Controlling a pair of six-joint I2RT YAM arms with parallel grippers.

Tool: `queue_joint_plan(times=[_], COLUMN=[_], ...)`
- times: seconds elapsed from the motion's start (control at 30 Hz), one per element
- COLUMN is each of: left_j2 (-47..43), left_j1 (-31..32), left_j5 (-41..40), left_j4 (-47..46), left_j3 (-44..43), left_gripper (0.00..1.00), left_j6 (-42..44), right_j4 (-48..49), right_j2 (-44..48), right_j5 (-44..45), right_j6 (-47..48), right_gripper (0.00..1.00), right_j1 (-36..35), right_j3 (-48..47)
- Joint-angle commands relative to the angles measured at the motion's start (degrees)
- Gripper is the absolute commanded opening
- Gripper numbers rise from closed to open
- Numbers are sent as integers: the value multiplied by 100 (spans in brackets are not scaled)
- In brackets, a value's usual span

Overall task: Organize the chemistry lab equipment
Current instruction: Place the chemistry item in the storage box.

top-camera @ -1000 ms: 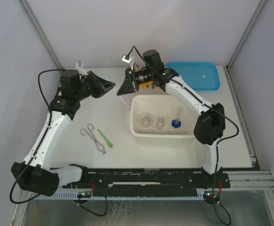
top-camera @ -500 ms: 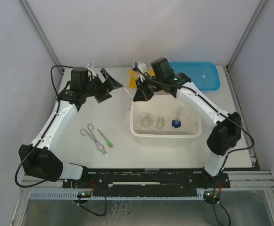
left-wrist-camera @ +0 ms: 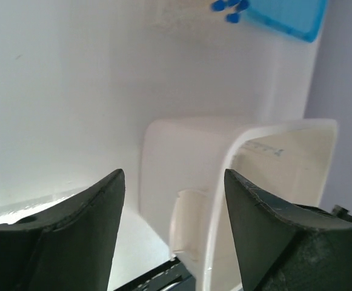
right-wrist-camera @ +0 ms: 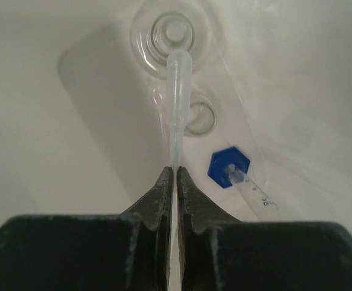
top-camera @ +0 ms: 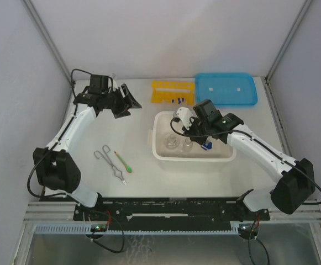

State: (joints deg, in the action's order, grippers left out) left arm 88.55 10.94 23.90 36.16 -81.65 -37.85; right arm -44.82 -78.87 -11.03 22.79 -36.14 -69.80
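Observation:
My right gripper (top-camera: 178, 128) is shut on a thin clear plastic pipette (right-wrist-camera: 177, 79) and holds it over the white tub (top-camera: 193, 158). The pipette's bulb points down at two small clear glass vessels (right-wrist-camera: 171, 30) (right-wrist-camera: 200, 118) in the tub. A clear tube on a blue hexagonal base (right-wrist-camera: 229, 168) stands beside them. My left gripper (top-camera: 128, 99) is open and empty at the back left. The yellow tube rack (top-camera: 173, 87) stands at the back, with blue-capped tubes (top-camera: 177, 100) at its front. Thin metal tongs (top-camera: 109, 161) and a green-tipped stick (top-camera: 124, 162) lie at the front left.
A blue rectangular lid (top-camera: 226, 89) lies at the back right, next to the rack. The left wrist view shows the tub's corner (left-wrist-camera: 224, 157) between my open fingers, with blue caps (left-wrist-camera: 229, 7) and the lid (left-wrist-camera: 285, 18) beyond.
My right arm has swung from the back, above the rack, forward and down over the tub with the pipette. My left arm has moved lower at the back left.

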Motion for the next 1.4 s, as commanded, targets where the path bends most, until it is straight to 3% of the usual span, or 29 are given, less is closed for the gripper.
queue_joint_plan(times=[0.0,0.4,1.37], left_j2=[144,140,-96], left_j1=[-30,-30,-22], left_j5=[-375,-615,-643], left_j4=[957,1384,1414], left_j3=[-458,-29,669], left_gripper=[71,71,71], left_j6=[949,1300,1463], right_j4=[-170,-579,-89], right_j2=[115,-335,-1796], right_j5=[186,-155,-105], right_j6=[813,1243,883], right_gripper=[0,0,0], right_j1=[-54,-359,-291], right_j3=[45,45,248])
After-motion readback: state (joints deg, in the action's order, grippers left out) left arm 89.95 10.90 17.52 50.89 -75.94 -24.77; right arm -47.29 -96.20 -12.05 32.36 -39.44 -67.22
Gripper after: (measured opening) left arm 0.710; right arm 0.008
